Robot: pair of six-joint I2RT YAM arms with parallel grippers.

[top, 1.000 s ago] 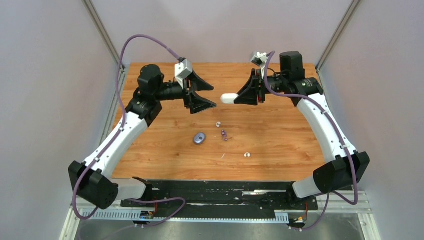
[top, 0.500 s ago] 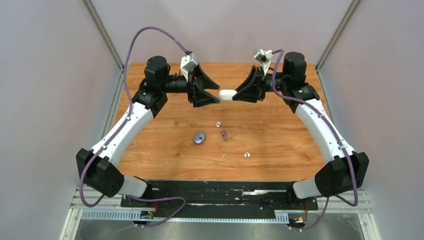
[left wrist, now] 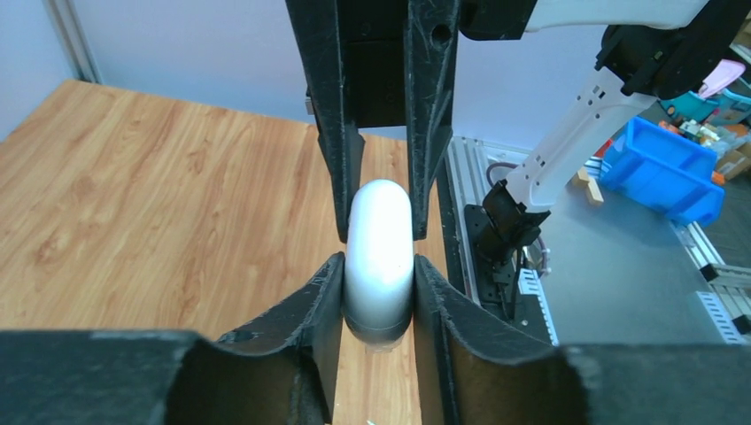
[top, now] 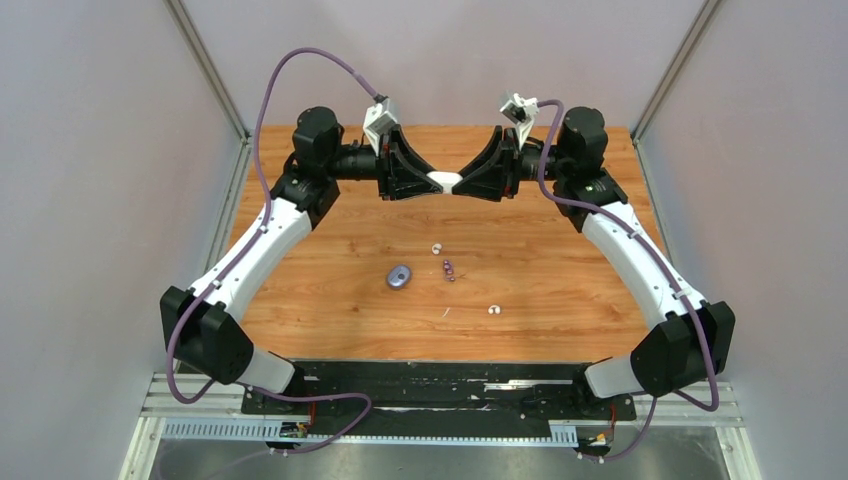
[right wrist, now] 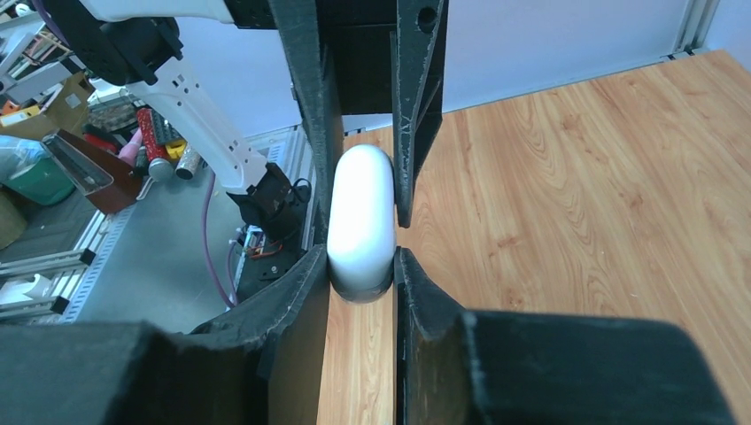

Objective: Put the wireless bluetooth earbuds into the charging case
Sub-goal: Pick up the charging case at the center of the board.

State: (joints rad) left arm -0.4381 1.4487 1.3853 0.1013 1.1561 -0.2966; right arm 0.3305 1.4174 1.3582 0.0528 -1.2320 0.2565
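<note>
None of the earbuds is in a case yet. All four lie loose on the table (top: 560, 290): one white earbud (top: 436, 247), the two purple earbuds (top: 448, 268) close together just nearer than it, and a second white earbud (top: 493, 310) off toward the near edge. A purple case (top: 399, 276) sits on the wood just left of the purple pair, with nothing touching it.

The white case (top: 444, 181) is up in the air over the far part of the table, caught between both arms. The right gripper (top: 459, 183) is clamped on one end and the left gripper (top: 430, 181) is pinched onto the other, so the two sets of fingers meet tip to tip around it. No open lid shows, and the case looks closed. As a judgement, the work is at its start. The case has to be opened, and every earbud has yet to be picked up and seated.

Only the top view shows the earbuds, the purple case and the arms' reach. There the white case is just a small pale patch between black fingers. The wrist views show the grips properly. The left one shows its fingers (left wrist: 323, 292) pressed against both flanks of the rounded shell, and the right one shows the same from the other end. Neither wrist view shows any earbud.
</note>
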